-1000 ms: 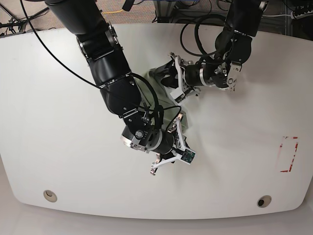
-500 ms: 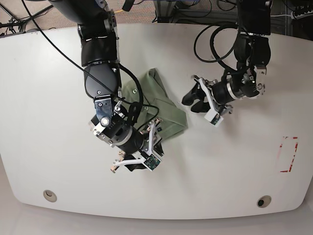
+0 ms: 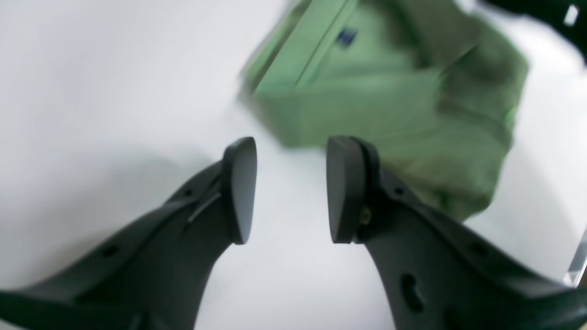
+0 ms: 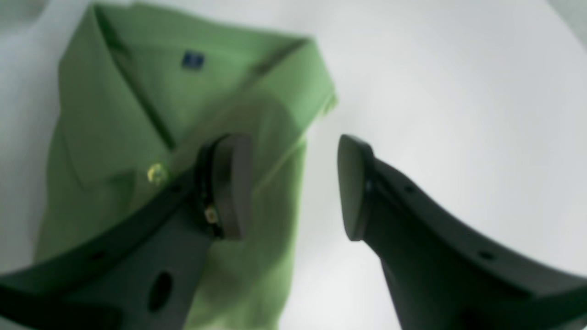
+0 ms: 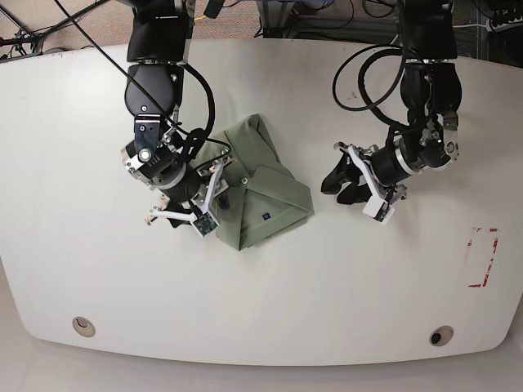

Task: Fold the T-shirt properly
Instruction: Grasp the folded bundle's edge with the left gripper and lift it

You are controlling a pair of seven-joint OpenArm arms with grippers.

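Both tools stand open, empty, clear of the folded T-shirt (image 5: 260, 186): left tool (image 3: 289, 190), right tool (image 4: 293, 185); judge: lift straight off, no snagging.

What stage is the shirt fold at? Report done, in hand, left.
Done: the shirt lies on the table as a compact folded bundle, collar showing. In hand: nothing; the left gripper and right gripper stand open, both clear of the cloth. Left: perhaps tidying its uneven edges.
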